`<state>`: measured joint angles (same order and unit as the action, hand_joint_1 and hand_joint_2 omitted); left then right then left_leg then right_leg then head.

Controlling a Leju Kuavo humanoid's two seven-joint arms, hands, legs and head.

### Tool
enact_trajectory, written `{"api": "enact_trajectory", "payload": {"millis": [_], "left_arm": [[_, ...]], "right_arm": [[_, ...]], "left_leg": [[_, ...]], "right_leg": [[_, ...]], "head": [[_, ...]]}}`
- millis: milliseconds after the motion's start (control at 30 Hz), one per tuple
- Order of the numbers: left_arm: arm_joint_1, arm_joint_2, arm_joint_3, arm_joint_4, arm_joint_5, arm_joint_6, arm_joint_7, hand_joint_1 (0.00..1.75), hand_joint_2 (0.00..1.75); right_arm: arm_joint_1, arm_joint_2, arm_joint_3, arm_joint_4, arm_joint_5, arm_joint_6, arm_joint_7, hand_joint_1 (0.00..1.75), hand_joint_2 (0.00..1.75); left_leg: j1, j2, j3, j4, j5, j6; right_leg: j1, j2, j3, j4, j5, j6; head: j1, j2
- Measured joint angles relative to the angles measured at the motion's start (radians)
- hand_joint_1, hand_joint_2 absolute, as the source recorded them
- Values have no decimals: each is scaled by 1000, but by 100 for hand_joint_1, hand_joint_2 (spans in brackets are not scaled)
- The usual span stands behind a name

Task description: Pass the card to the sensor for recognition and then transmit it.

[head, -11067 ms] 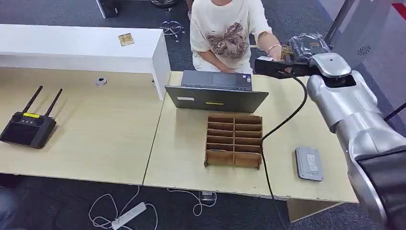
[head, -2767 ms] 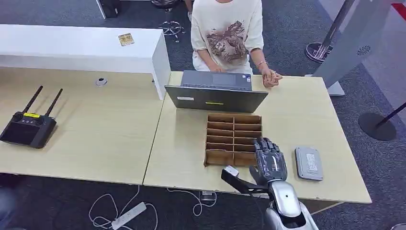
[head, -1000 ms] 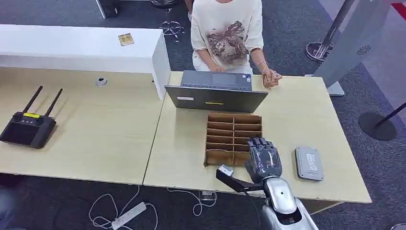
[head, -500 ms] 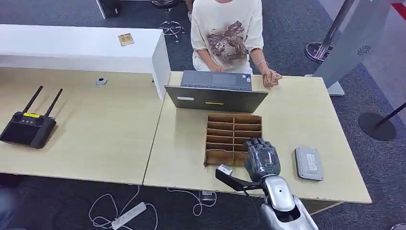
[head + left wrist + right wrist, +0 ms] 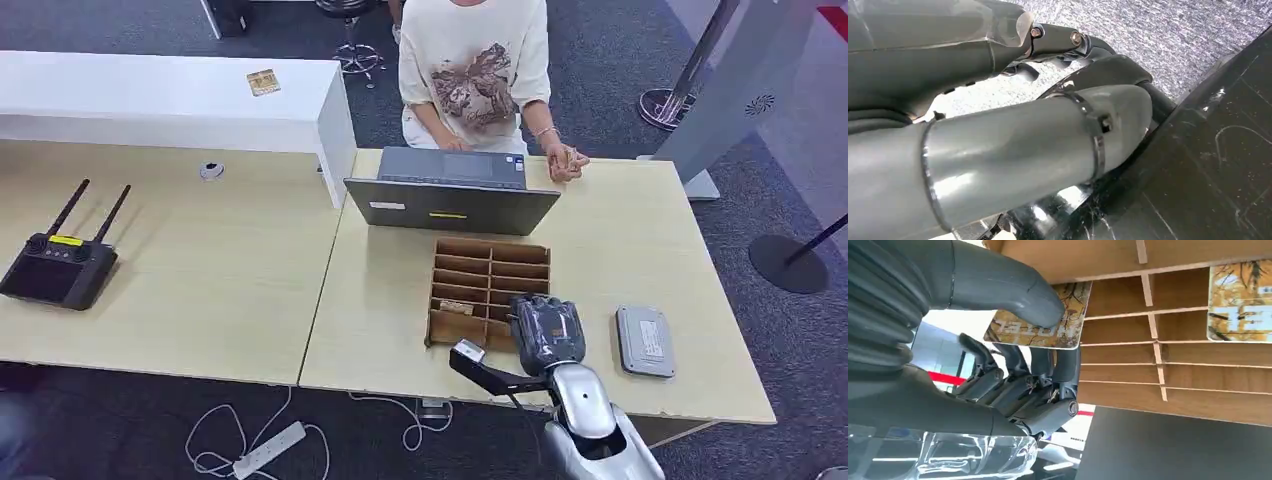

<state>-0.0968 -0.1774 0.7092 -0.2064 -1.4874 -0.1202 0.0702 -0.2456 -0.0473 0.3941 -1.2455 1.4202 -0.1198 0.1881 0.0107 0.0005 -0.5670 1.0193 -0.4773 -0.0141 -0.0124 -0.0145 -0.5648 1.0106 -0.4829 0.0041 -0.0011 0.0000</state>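
One card — pinched by right hand (over organizer).

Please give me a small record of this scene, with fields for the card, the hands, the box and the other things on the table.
card: yellow patterned card, pinched by the thumb of the right hand
box: wooden divider box, right hand at its near right corner
second card: lies in a near left slot
sensor: grey pad, right of the box, nothing on it
left hand: holds nothing visible
laptop: in front of a seated person
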Motion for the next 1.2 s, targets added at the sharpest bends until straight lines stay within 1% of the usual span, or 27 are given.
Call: {"api": "enact_trajectory", "payload": {"millis": [33, 100, 133, 367, 867, 1200], "left_arm": [[0, 0, 0, 0, 0, 0, 0, 0, 0], [0, 0, 0, 0, 0, 0, 0, 0, 0], [0, 0, 0, 0, 0, 0, 0, 0, 0], [0, 0, 0, 0, -2, 0, 0, 0, 0], [1, 0, 0, 0, 3, 3, -2, 0, 0], [2, 0, 0, 0, 5, 8, -5, 0, 0]], "right_arm": [[2, 0, 0, -3, 3, -2, 0, 171, 175], [4, 0, 0, -7, 5, -5, 0, 169, 175], [4, 0, 0, -8, 6, -5, 0, 173, 175], [8, 0, 0, -15, 15, -27, -4, 175, 175], [16, 0, 0, -86, 56, -124, -48, 175, 175], [22, 0, 0, -137, 66, -164, -69, 175, 175]], "left_leg": [[0, 0, 0, 0, 0, 0], [0, 0, 0, 0, 0, 0], [0, 0, 0, 0, 0, 0], [0, 0, 0, 0, 0, 0], [0, 0, 0, 0, 0, 0], [0, 0, 0, 0, 0, 0]], "right_leg": [[0, 0, 0, 0, 0, 0], [0, 0, 0, 0, 0, 0], [0, 0, 0, 0, 0, 0], [0, 0, 0, 0, 0, 0], [0, 0, 0, 0, 0, 0], [0, 0, 0, 0, 0, 0]], "head": [[0, 0], [0, 0], [0, 0], [0, 0], [0, 0], [0, 0]]}}
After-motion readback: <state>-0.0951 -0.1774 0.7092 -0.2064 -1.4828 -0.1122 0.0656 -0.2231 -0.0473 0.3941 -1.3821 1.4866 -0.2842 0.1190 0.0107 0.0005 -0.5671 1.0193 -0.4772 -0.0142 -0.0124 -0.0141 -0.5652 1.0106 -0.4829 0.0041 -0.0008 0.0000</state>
